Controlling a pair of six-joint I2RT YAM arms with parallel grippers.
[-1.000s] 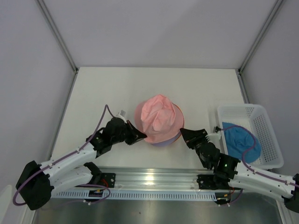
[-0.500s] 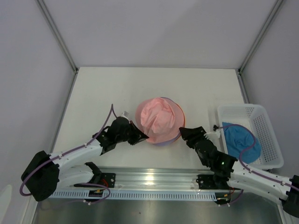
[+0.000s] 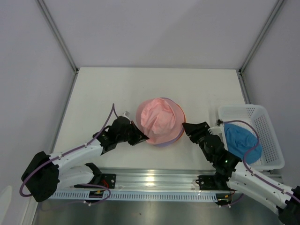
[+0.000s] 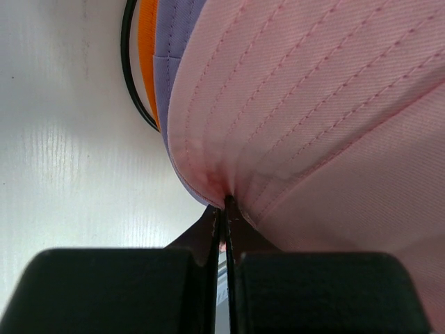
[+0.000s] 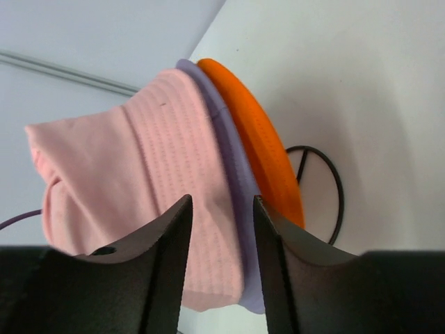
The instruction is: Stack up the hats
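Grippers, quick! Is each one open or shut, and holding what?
Left gripper: shut, pinching the pink hat by its brim.
Right gripper: open, holding nothing.

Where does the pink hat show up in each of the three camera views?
Top view: pink hat in the centre of the picture.
Left wrist: pink hat fills the upper right, with its brim pinched by the left gripper.
Right wrist: pink hat sits left of centre, beyond the open right gripper.
Shared landmark: the purple hat, whose brim peeks out directly beneath it in all three.
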